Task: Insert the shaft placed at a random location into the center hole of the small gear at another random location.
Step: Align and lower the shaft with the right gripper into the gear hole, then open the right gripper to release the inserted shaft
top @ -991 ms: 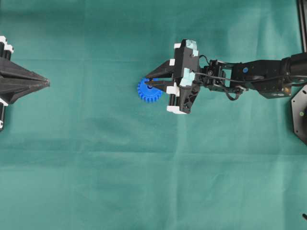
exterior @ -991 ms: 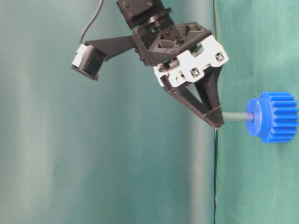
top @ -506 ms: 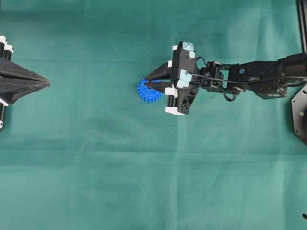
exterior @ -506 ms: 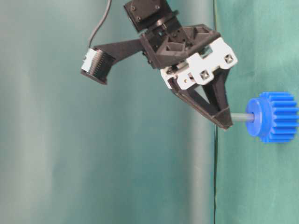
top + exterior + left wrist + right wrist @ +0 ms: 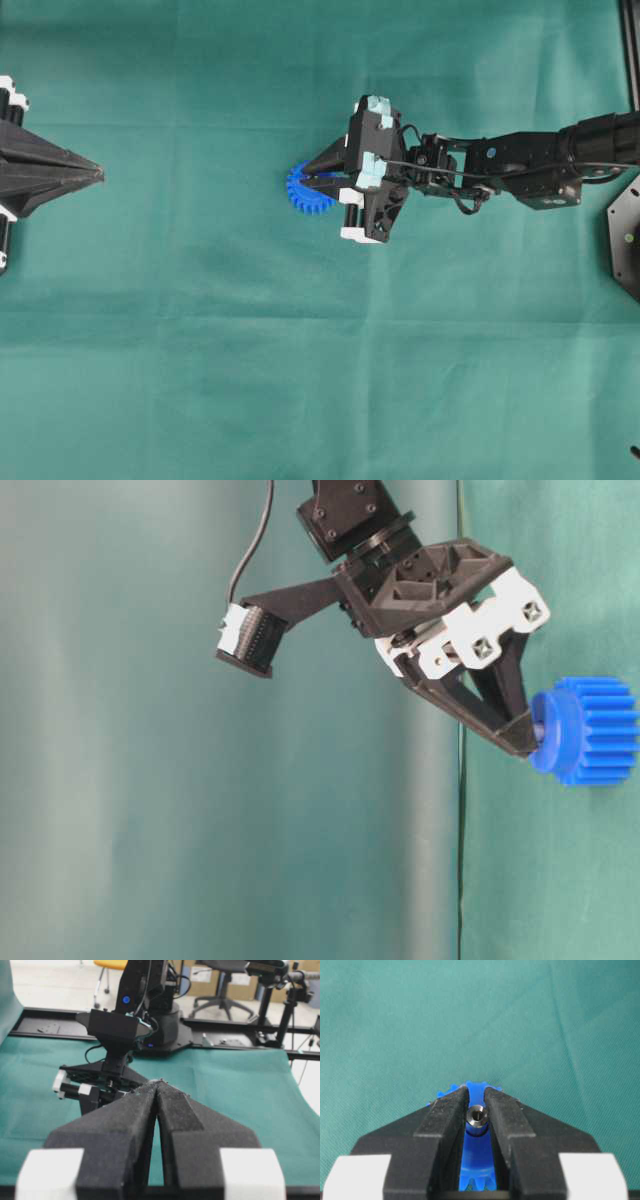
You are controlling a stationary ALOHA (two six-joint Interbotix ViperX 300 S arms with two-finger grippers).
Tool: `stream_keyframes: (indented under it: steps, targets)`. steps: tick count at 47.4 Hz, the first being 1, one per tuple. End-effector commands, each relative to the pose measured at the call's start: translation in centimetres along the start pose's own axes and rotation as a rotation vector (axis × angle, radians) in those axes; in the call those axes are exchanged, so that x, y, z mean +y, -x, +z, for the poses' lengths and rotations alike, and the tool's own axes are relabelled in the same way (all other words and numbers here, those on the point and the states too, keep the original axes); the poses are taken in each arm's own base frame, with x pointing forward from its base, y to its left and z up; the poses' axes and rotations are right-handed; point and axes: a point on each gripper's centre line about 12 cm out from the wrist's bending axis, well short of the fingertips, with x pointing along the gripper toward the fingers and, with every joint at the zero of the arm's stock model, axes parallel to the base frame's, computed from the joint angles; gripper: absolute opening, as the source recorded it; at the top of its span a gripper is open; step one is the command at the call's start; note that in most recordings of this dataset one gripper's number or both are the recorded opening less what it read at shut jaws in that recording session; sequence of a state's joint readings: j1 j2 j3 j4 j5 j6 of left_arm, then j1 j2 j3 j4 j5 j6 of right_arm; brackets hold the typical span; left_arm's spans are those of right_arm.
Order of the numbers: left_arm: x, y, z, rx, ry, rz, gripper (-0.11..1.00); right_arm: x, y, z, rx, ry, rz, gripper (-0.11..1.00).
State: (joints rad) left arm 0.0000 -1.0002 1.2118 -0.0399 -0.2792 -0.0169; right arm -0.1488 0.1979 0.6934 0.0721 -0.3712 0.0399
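The small blue gear (image 5: 308,192) lies on the green cloth near the middle; it also shows in the table-level view (image 5: 592,730) and the right wrist view (image 5: 478,1157). My right gripper (image 5: 322,178) is shut on the shaft (image 5: 477,1115), a shiny grey dot end-on between the fingers. The shaft sits in the gear's hub, so the center hole is hidden. In the table-level view the gripper's tips (image 5: 530,742) touch the hub and no bare shaft shows. My left gripper (image 5: 98,175) is shut and empty at the far left, and also shows in the left wrist view (image 5: 159,1082).
The green cloth (image 5: 300,380) covers the table. The right arm (image 5: 520,165) reaches in from the right edge. Black frame parts (image 5: 625,240) stand at the far right.
My right gripper has moved toward the gear with the shaft. The bare length of shaft between tips and hub has shrunk to nothing. The left arm has not moved.
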Motion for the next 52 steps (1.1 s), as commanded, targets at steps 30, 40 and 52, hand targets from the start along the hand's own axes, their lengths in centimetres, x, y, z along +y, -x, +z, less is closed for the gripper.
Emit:
stream_keyframes:
  steps: [30, 40, 52]
  targets:
    - [0.0, -0.1, 0.2, -0.006, 0.003, -0.001, 0.0, 0.2, 0.0, 1.0, -0.024, -0.004, 0.004, 0.17]
    - [0.0, -0.1, 0.3, -0.008, 0.003, -0.001, 0.0, 0.2, -0.1, 1.1, -0.027, -0.007, 0.005, 0.55]
    - [0.0, -0.1, 0.2, -0.005, 0.003, -0.001, 0.0, 0.5, 0.2, 2.2, -0.06, -0.009, 0.011, 0.74]
